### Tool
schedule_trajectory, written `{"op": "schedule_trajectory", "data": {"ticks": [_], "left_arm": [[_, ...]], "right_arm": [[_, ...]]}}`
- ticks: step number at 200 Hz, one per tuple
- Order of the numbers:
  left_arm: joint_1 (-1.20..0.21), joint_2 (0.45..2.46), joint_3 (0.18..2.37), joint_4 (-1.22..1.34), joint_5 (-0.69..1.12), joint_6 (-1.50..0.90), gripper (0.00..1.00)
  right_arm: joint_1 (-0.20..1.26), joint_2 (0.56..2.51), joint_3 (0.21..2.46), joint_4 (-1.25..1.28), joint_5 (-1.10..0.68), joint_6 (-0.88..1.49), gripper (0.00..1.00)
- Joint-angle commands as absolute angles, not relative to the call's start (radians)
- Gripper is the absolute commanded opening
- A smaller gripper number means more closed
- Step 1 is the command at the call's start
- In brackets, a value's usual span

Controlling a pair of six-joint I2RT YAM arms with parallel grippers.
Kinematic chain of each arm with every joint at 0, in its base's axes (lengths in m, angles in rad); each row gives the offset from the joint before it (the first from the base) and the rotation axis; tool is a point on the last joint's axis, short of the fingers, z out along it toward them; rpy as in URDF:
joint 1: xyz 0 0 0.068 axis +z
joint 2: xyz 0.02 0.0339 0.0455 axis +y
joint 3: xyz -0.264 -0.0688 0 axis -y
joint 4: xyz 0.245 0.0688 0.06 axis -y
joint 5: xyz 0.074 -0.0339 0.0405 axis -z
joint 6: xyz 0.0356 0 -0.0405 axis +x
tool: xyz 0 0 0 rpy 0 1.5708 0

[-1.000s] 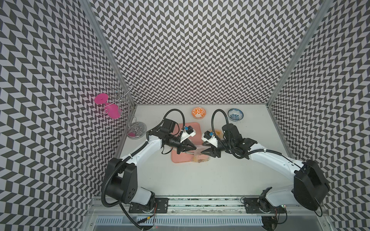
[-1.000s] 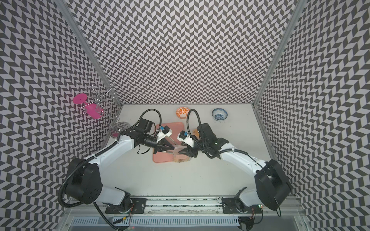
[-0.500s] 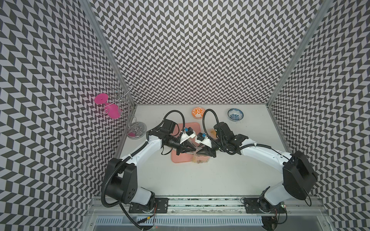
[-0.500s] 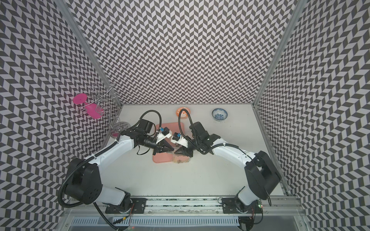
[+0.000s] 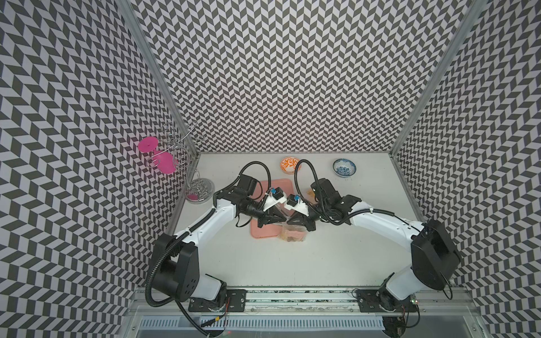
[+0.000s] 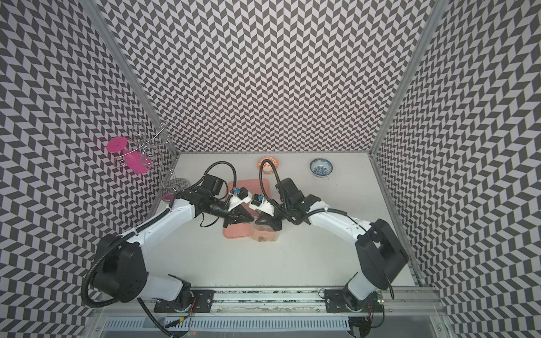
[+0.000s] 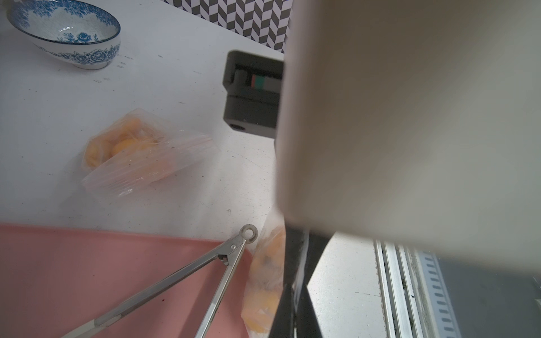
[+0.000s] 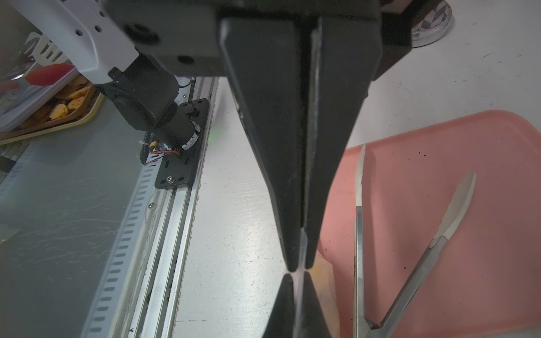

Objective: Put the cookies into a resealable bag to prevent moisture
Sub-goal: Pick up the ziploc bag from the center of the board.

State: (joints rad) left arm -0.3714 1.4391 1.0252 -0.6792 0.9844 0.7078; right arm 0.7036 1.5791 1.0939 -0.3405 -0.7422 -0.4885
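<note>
Left tool [image 8: 296, 281] and right tool [image 8: 298, 263] together clamp one bag [image 5: 293, 234] of cookies [image 7: 263, 295]; nearby: second bag [image 7: 140, 152], one orange bowl [image 5: 290, 164], one blue bowl [image 5: 344, 167], one tongs [image 7: 175, 284].

This was a robotics lab cell: chevron-patterned panels [image 5: 278, 73] walled a white table [image 5: 292, 263] on three sides, and an aluminium rail [image 5: 292, 293] along the table's front edge carried the bolted-down left arm [image 5: 205, 231] and right arm [image 5: 380, 222].
</note>
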Motion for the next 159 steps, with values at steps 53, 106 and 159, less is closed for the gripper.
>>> {"op": "schedule_trajectory", "data": {"ticks": [53,106,159], "left_arm": [[-0.376,1.404,1.028,-0.68,1.001,0.743,0.0],[-0.377,1.402,1.006,-0.681,0.967,0.741,0.0],[-0.377,1.401,1.014,-0.681,0.967,0.738,0.0]], "right_arm": [[0.697,1.582,1.08,-0.21,-0.817,-0.388,0.12],[0.651,1.54,1.031,-0.182,-0.845,-0.354,0.0],[0.629,1.509,0.989,-0.238,-0.811,-0.389,0.05]]}}
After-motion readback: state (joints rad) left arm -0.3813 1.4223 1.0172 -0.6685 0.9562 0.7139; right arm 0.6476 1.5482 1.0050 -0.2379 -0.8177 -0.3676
